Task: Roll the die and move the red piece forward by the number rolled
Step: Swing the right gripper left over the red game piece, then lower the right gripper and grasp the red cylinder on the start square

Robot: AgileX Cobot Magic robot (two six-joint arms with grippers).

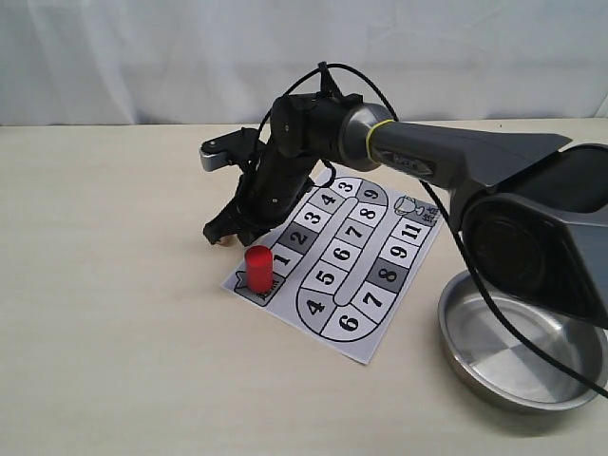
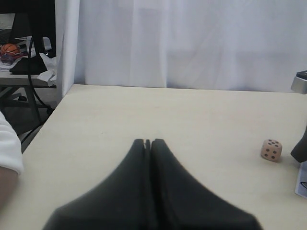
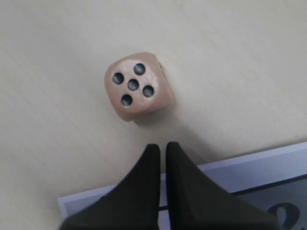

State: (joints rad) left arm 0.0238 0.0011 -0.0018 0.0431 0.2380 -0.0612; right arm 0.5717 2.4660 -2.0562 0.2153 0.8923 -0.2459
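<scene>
The die lies free on the table just off the board's corner, its five-pip face towards the right wrist camera. My right gripper hovers a little short of it, fingers shut with only a thin slit and nothing between them. In the exterior view that gripper has reached across to the left edge of the board, beside the red piece, which stands upright on the start square. My left gripper is shut and empty, high over bare table, with the die well off to its side.
The paper game board with numbered squares lies mid-table, its corner under the right fingers. A steel bowl sits at the front right. A white curtain backs the table. The table edge shows in the left wrist view.
</scene>
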